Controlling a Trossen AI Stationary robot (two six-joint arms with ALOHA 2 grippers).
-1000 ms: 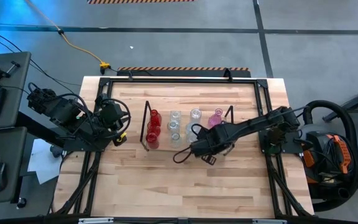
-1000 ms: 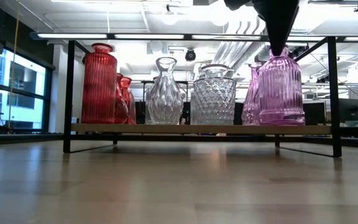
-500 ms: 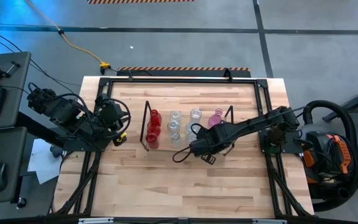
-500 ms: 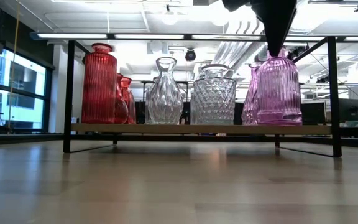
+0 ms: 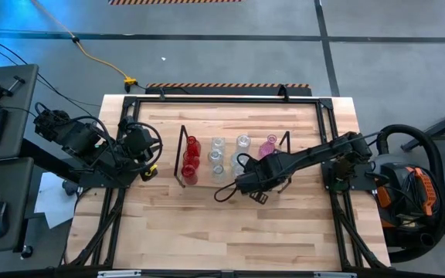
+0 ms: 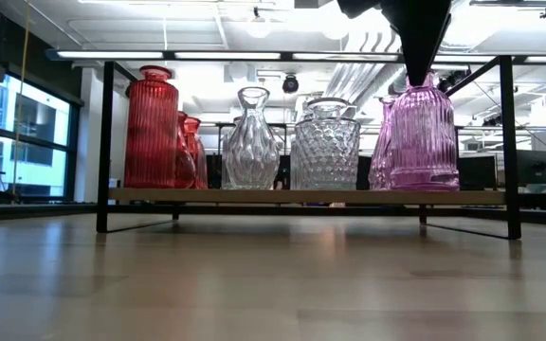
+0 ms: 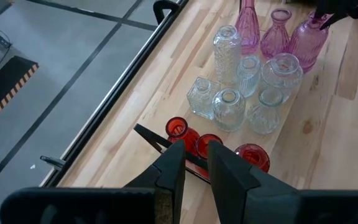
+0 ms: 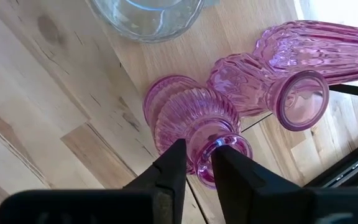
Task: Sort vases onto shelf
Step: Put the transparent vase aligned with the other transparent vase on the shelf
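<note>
Pink vase set on the shelf, grip easing off

Left pincer [image 7: 192, 171] waits nearly clenched, empty, at the table's [image 5: 230, 232] left edge; red, clear, then pink vases stand on the shelf [image 6: 301, 196]. Right pincer [image 8: 194, 163] straddles the pink vase's [image 8: 194, 118] rim, whether released I cannot tell; lifting while a finger snags could topple it into neighbours.

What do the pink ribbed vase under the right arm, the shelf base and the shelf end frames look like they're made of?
Pink ribbed vase: looks like tinted glass, glossy; light passes through its ribs. Shelf base: apparently light wood, matte; a thin pale board edge. Shelf end frame: probably black-coated metal, thin and dark. The right tool is at the vase's neck, with one finger inside the mouth.
</note>
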